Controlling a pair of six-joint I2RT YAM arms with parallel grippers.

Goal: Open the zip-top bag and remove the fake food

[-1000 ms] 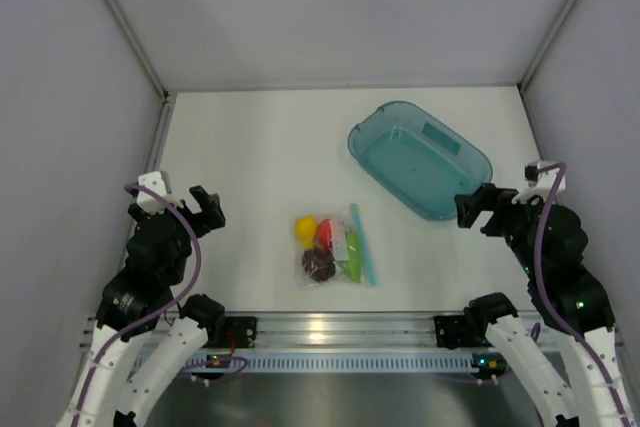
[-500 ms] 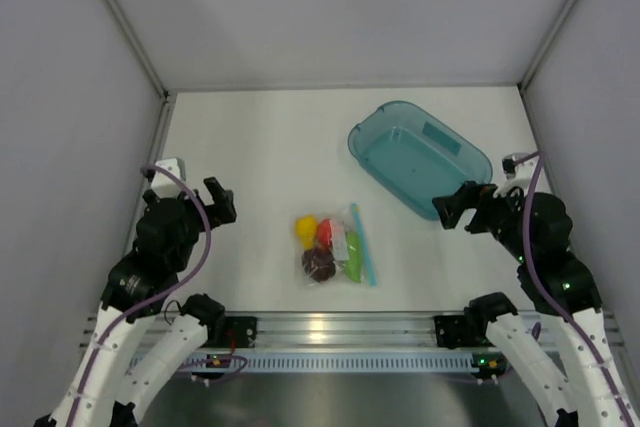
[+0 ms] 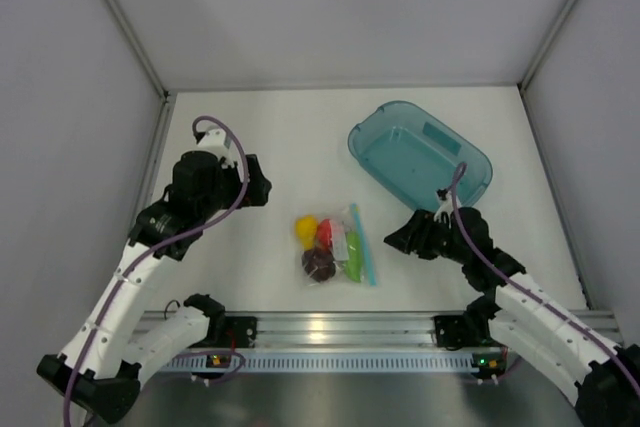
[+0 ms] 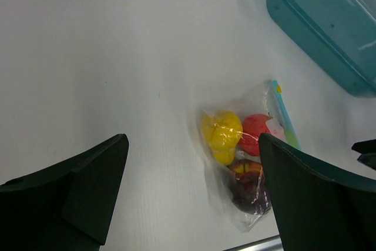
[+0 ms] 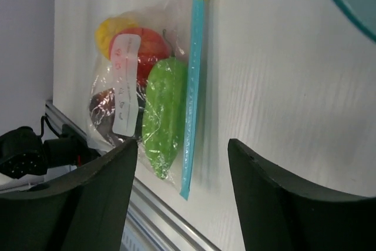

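Bag: the small clear crinkly plastic zip-top bag (image 3: 337,247) lies flat on the white counter (image 3: 250,127). Its light blue zip strip (image 3: 362,247) runs along its right side.
Food: four plastic toy pieces sit inside the bag. They are a yellow pear-like piece (image 3: 306,228), a red round piece (image 3: 328,234), a green long piece (image 3: 352,252) by the zip strip, and a dark maroon round piece (image 3: 319,264).
Sticker: a white sticker (image 5: 123,83) is on the bag's top side.
Tray: the teal see-through plastic tray (image 3: 415,162) sits behind the bag and to its right, well apart.
Left tool (image 3: 258,185): it is left of the bag and apart from it. Its two fingers are wide apart and hold nothing.
Right tool (image 3: 395,240): it is near the bag's zip strip side, not touching. Its fingers are apart and hold nothing.
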